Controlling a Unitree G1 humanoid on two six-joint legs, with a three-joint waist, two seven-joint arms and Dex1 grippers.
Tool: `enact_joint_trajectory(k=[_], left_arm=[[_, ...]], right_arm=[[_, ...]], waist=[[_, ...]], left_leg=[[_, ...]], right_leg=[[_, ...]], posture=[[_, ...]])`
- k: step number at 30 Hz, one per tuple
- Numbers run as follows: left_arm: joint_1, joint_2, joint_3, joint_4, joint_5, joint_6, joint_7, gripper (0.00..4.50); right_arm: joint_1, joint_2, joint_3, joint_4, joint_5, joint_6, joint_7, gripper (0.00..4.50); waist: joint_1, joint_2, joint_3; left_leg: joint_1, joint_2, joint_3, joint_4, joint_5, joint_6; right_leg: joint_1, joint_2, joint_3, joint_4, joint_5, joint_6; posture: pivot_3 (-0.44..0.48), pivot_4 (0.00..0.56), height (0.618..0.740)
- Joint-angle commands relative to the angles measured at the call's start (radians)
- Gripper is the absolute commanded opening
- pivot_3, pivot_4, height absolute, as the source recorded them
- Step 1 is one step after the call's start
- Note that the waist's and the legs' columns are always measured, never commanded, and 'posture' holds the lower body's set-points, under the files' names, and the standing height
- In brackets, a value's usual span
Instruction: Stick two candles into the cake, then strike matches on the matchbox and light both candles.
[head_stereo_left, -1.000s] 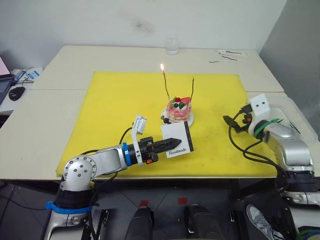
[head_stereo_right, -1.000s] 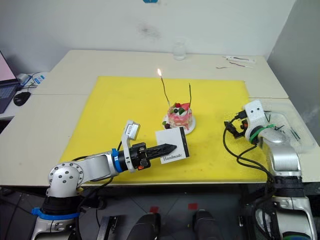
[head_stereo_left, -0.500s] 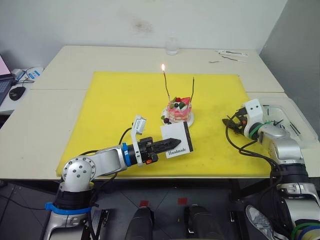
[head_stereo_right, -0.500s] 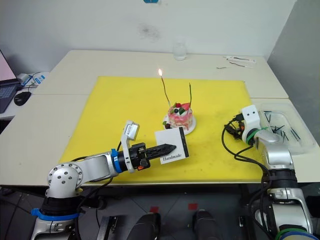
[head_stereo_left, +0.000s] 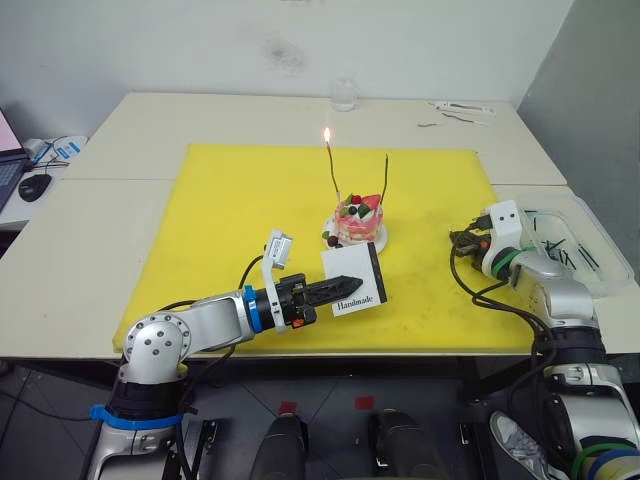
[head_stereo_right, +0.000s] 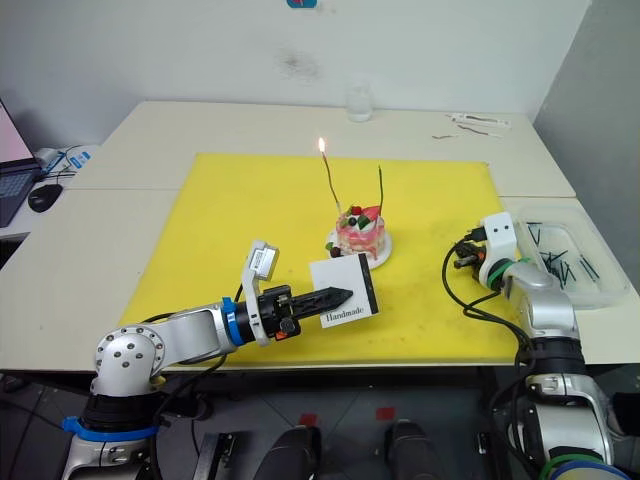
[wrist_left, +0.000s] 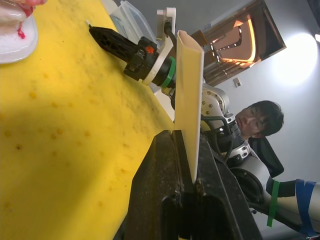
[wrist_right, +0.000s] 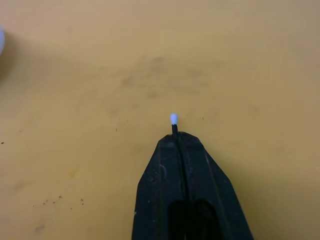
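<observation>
Head stereo pair looks down over the yellow mat (head_stereo_left: 250, 200) (wrist cameras close).

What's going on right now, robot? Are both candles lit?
Left gripper shut on matchbox, held upright. Right gripper shut on a match, unlit. One candle burning in the cake, other candle not. Nothing in the way.

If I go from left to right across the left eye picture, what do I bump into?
Black computer mouse → left gripper pinching the white "Handmade" matchbox → right gripper holding a match → clear plastic tray of matches.
</observation>
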Motion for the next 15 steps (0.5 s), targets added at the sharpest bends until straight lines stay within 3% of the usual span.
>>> enact_joint_trajectory(k=[1,6,10,15], left_arm=[[-0.014,-0.006,0.010,-0.024,-0.026,-0.018,0.003,0.00],[-0.015,-0.015,0.010,-0.012,-0.017,-0.024,0.009,0.00],[-0.029,-0.026,0.015,0.006,-0.005,-0.036,0.028,0.00],[-0.057,-0.043,0.008,0.034,0.029,-0.050,0.045,0.00]], right_arm=[[0.002,-0.012,-0.029,-0.038,0.033,0.008,0.009,0.04],[0.052,-0.072,-0.005,-0.184,0.049,0.006,0.078,0.04],[0.120,-0.234,0.125,-0.469,-0.011,-0.026,0.235,0.04],[0.090,-0.380,0.221,-0.745,-0.021,0.009,0.360,0.04]], waist=[[0.000,0.000,0.000],[0.001,0.000,0.000],[0.003,0.002,0.001],[-0.003,0.002,0.001]], left_leg=[[0.000,0.000,0.000,0.000,0.000,0.000],[0.000,0.000,0.000,0.000,0.000,0.000],[-0.001,0.000,0.000,-0.001,0.000,0.000],[0.000,0.001,-0.001,-0.001,0.000,0.000]], right_leg=[[0.000,0.000,0.000,0.000,0.000,0.000],[0.000,0.000,0.000,0.000,0.000,0.000],[-0.001,0.000,0.000,-0.001,0.000,0.000],[-0.001,0.000,-0.001,-0.001,0.000,0.000]], posture=[[0.000,0.150,0.740],[0.000,0.150,0.740],[0.000,0.150,0.740],[0.000,0.150,0.740]])
